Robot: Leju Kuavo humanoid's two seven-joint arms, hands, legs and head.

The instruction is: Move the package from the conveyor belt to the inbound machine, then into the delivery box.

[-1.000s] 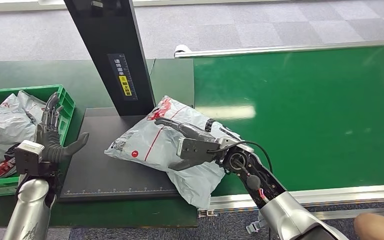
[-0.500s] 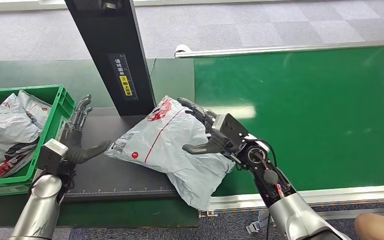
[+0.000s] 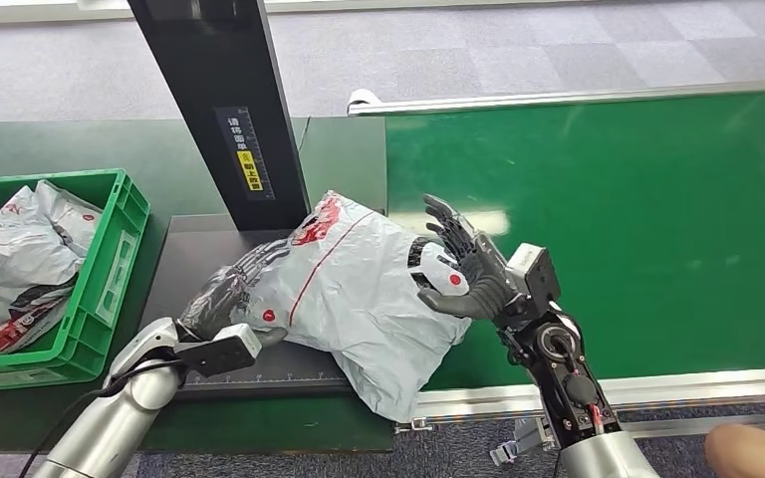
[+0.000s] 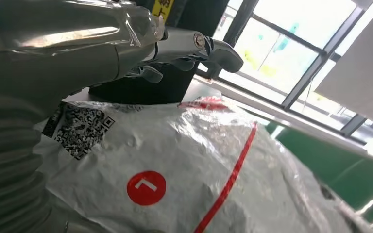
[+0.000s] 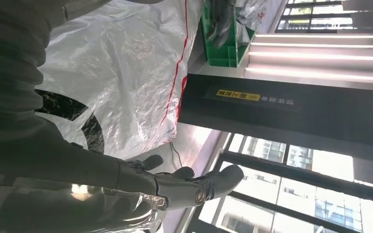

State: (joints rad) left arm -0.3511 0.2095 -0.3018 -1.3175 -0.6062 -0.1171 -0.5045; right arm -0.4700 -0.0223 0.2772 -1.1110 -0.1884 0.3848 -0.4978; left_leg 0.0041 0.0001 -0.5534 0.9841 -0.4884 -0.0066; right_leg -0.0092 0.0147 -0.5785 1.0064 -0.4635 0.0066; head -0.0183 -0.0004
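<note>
Delivery box [image 3: 110, 289]: green, far left, grey bags inside.
Left hand [image 3: 227, 291]: fingers spread, pressing the package's left end, gripping nothing.
Package [image 3: 359, 289]: on the black inbound machine [image 3: 209, 349]; left wrist view shows its QR label [image 4: 80, 128].
Right hand [image 3: 468, 269]: fingers spread, pointing up beside the package's right side.

Bright even overhead light, glare streaks on green conveyor belt [image 3: 608, 199], blown-out windows [image 4: 296, 39].
</note>
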